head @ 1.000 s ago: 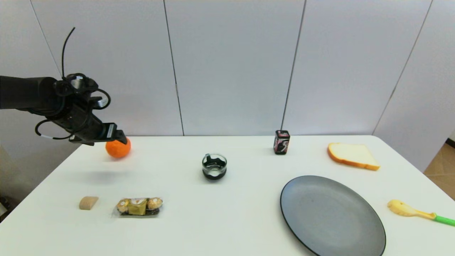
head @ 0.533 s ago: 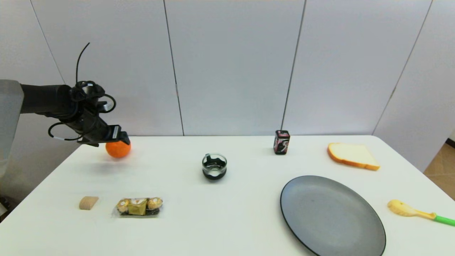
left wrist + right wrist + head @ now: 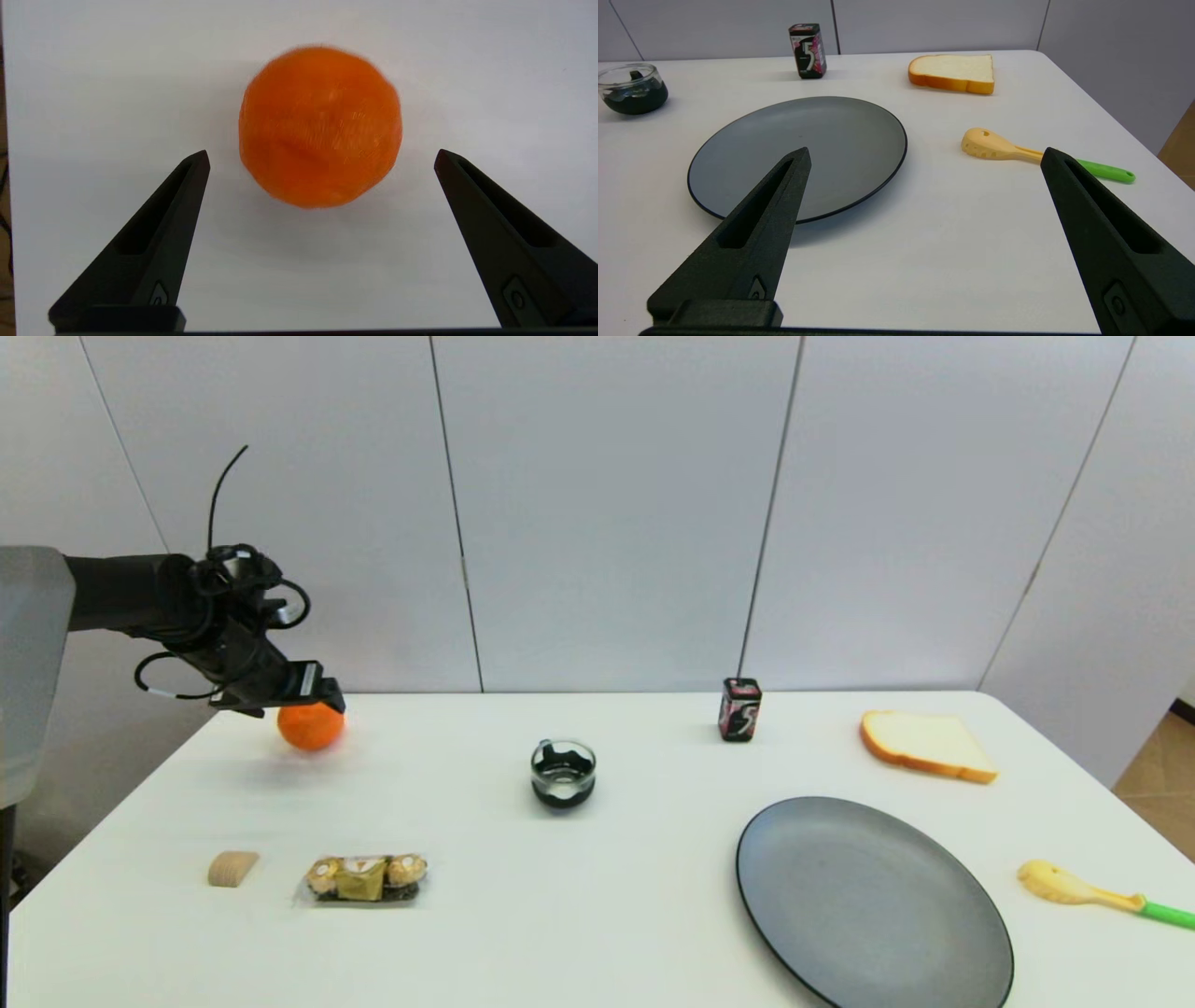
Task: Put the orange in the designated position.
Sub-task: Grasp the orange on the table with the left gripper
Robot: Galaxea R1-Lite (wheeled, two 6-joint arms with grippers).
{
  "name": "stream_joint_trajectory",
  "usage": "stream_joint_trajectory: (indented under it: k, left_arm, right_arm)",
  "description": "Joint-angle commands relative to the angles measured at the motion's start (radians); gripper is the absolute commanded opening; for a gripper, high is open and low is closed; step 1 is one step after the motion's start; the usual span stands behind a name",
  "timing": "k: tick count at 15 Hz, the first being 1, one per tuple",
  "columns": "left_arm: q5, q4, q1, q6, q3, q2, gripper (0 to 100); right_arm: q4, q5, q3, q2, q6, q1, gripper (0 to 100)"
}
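Note:
The orange (image 3: 311, 727) (image 3: 320, 126) rests on the white table at the far left. My left gripper (image 3: 316, 695) (image 3: 321, 156) hovers just above it, pointing down, open, with its fingers on either side and clear of the fruit. The bare white tabletop around the orange carries no marker. My right gripper (image 3: 924, 156) is out of the head view; its own camera shows it open with nothing between the fingers, low over the table near the plate.
A dark grey plate (image 3: 868, 896) lies front right. A small glass cup (image 3: 563, 773) stands mid-table, a gum box (image 3: 739, 709) behind it. A bread slice (image 3: 926, 746) and yellow spoon (image 3: 1074, 887) are at right. Wrapped chocolates (image 3: 364, 878) and a wooden block (image 3: 232, 869) lie front left.
My left arm has moved slightly right and down, its gripper still over the orange. The orange has stayed where it was.

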Motion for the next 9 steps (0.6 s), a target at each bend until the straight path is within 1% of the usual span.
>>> stream_joint_trajectory:
  k: [1,9]
  left_arm:
    - [0.0,-0.016,-0.004,-0.008,-0.002,0.003,100]
    - [0.002,-0.007,-0.019,-0.011,-0.019,0.03,100]
  right_arm:
    - [0.0,0.0,0.0,-0.002,0.0,0.0,100]
    - [0.0,0.0,0.0,-0.002,0.0,0.0,100]
